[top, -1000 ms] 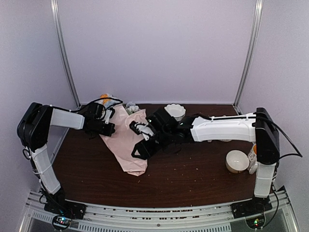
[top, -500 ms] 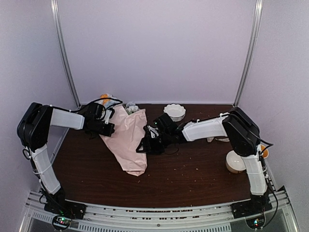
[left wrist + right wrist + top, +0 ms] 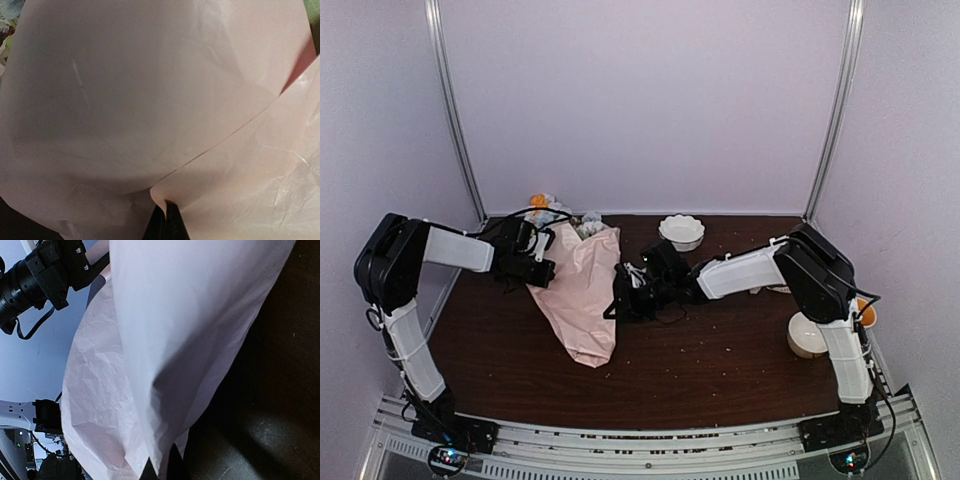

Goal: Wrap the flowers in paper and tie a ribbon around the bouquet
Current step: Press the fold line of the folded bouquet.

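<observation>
Pinching paper (image 3: pixel 576 296) at left edge with left hand (image 3: pixel 541 270), right edge with right hand (image 3: pixel 618 298), above tabletop (image 3: pixel 720 350).

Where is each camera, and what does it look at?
Top: above, behind the arms, looking down at the table; left arm and right arm show.
Left wrist: on left arm, close against the paper; a dark fingertip shows.
Right wrist: on right arm, facing paper and the left arm.
All share the paper.

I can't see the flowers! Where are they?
In the top view, the flowers poke from the pink paper at the back left of the table, by the left gripper.
</observation>
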